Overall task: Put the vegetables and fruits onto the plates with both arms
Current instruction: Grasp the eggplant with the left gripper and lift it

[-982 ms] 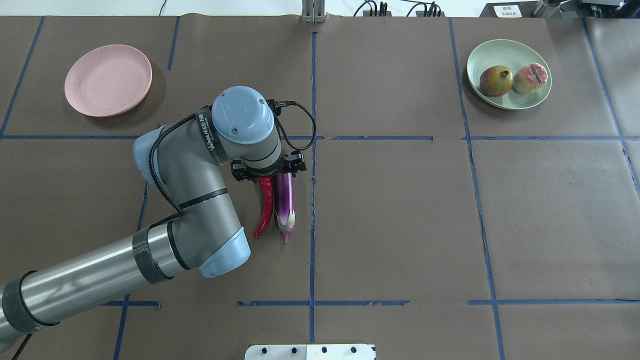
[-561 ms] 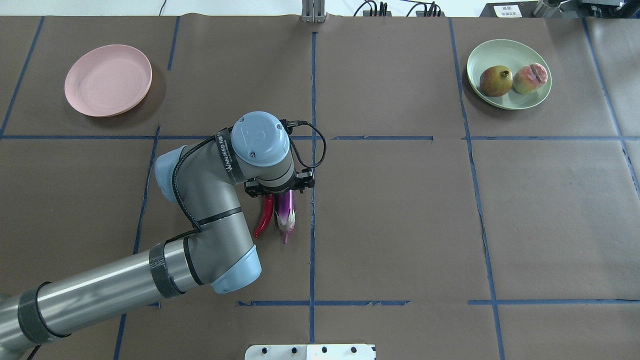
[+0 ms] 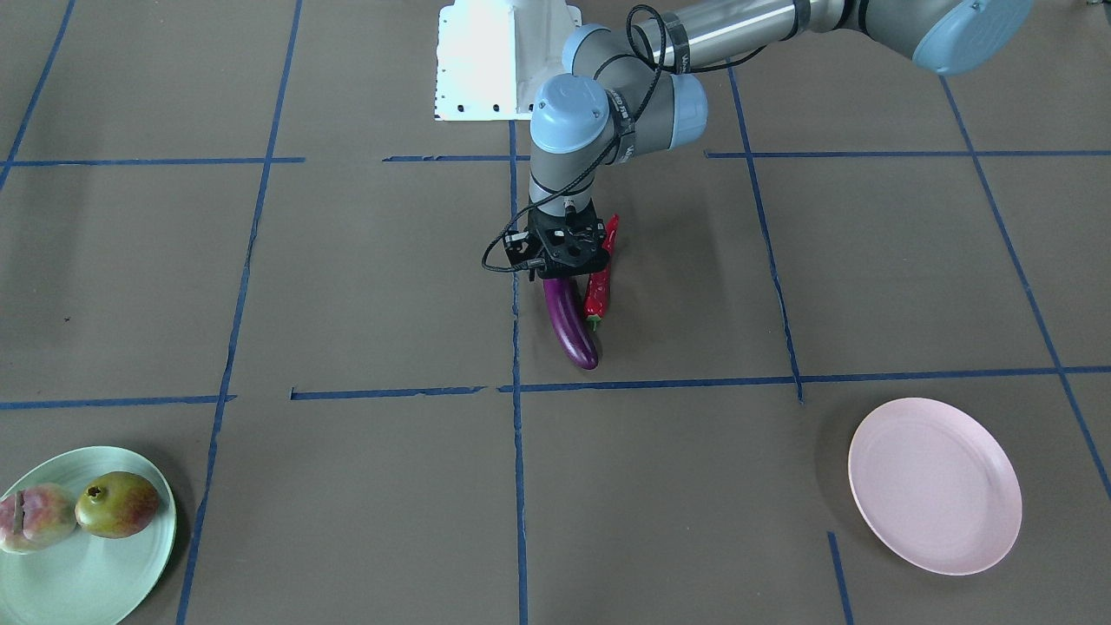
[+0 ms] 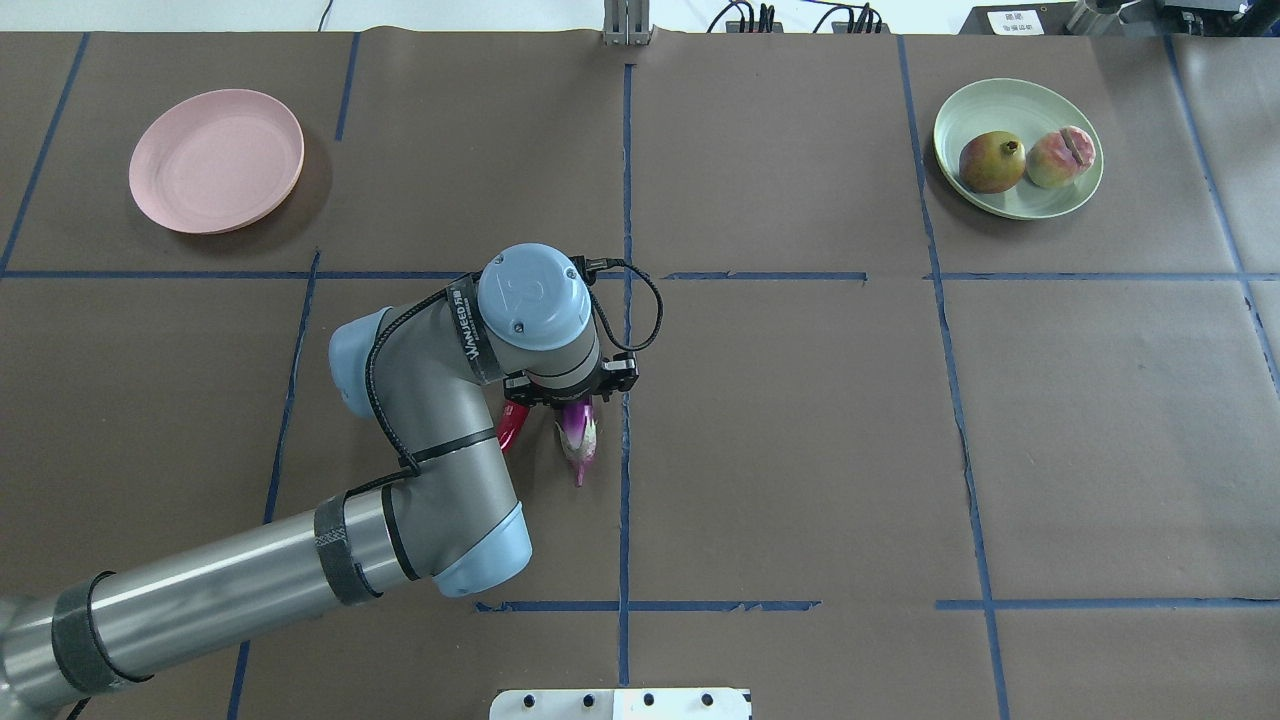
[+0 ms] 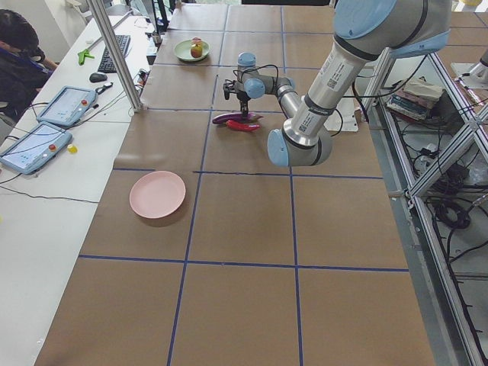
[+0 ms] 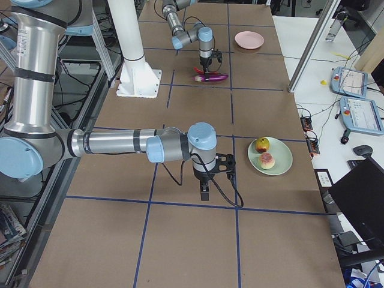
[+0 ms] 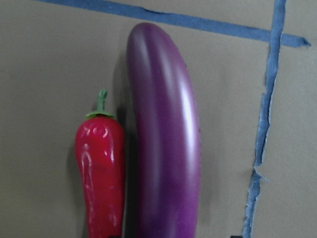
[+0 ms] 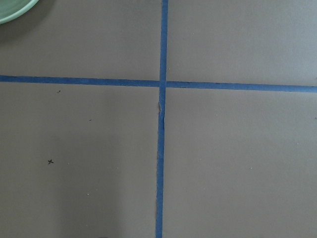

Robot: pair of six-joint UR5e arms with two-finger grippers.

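Left gripper [image 3: 566,271] is hovering directly over the eggplant [image 3: 573,328], which is lying mid-table [image 4: 800,450] just beside the chili [image 3: 597,291]. Its fingers are apart, though I cannot tell whether they are moving. Right gripper [image 6: 204,191] is hanging near the green plate [image 4: 1020,208], wide open. Eggplant is looking glossy, probably slippery, firm and light. Pinching across its thick middle seems safest. Pink plate [image 3: 937,486] is sitting well apart.

Brown paper-covered table [image 4: 800,450], blue tape grid [image 4: 624,520], white desk [image 5: 30,244] beside
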